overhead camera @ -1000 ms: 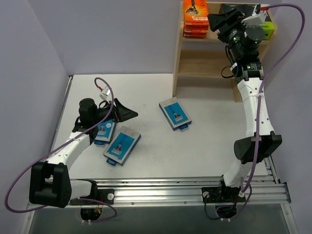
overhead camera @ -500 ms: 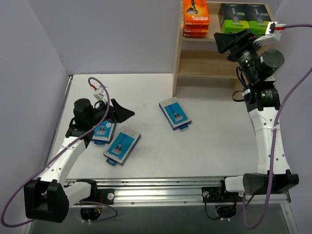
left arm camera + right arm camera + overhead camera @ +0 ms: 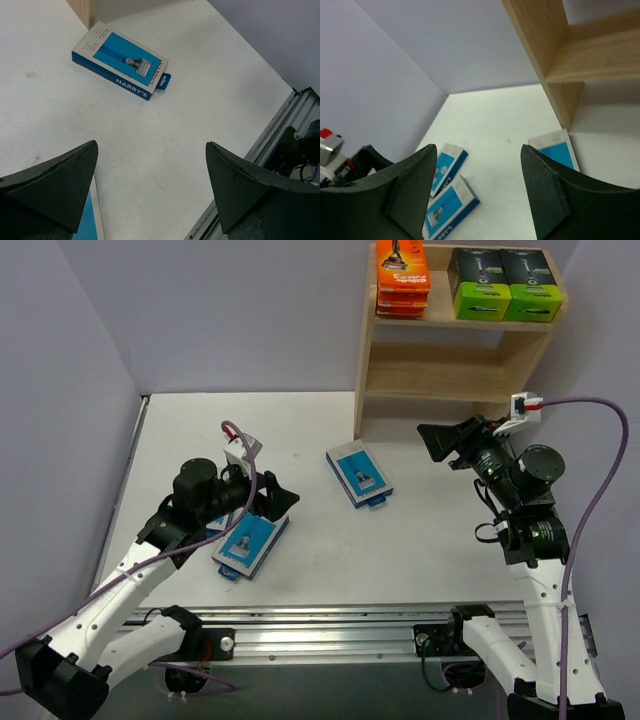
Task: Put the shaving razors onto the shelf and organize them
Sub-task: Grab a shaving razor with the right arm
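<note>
The wooden shelf (image 3: 455, 352) stands at the back right. Its top tier holds stacked orange razor packs (image 3: 402, 278) and two black boxes with green ends (image 3: 504, 282). On the table lie three light-blue razor packs: one mid-table (image 3: 359, 476) (image 3: 122, 59) (image 3: 556, 149), one nearer left (image 3: 250, 543) (image 3: 451, 205), and one mostly hidden under my left arm (image 3: 213, 525) (image 3: 447, 162). My left gripper (image 3: 270, 497) (image 3: 152, 147) hovers open and empty over the nearer left pack. My right gripper (image 3: 446, 443) (image 3: 479, 150) is open and empty in front of the shelf's lower tier.
An aluminium rail (image 3: 380, 625) runs along the near edge of the table. Purple walls close in the left side and back. A purple cable (image 3: 585, 405) loops off each wrist. The shelf's side panel (image 3: 540, 45) is well ahead of my right gripper.
My right gripper has drawn back from the shelf's top tier and come down low, leaving the second black box there. My left gripper has turned, still over the blue packs.
</note>
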`<state>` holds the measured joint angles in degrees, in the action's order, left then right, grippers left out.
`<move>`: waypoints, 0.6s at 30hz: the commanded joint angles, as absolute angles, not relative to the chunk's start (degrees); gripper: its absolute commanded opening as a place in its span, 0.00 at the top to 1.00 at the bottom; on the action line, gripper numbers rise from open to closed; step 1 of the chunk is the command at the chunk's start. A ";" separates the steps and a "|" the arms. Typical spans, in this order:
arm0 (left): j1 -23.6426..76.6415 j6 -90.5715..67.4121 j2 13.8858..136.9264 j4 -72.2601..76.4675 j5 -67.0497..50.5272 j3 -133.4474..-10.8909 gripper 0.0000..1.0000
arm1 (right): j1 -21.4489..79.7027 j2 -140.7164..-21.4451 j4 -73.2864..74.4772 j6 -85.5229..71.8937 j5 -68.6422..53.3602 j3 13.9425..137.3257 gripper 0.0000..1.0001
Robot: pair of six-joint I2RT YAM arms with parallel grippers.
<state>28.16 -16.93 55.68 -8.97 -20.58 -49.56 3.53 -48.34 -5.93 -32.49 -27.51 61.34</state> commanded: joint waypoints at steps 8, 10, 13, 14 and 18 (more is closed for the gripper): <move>37.09 -9.93 47.47 -19.76 1.48 -52.21 0.06 | 3.87 -41.49 2.28 -25.23 -32.60 48.54 0.34; 37.09 -9.84 45.45 -21.18 4.74 -52.91 0.06 | 3.95 -41.05 1.67 -25.66 -33.31 46.24 0.34; 37.00 -10.98 43.60 -22.24 10.95 -53.35 0.06 | 4.31 -38.95 -1.48 -27.77 -32.70 41.50 0.33; 37.00 -11.42 43.25 -22.15 12.64 -53.70 0.06 | 4.39 -38.50 -1.67 -27.86 -32.70 40.61 0.33; 36.83 -14.67 41.93 -19.43 21.61 -52.65 0.06 | 5.18 -37.53 -0.53 -29.70 -28.58 36.92 0.34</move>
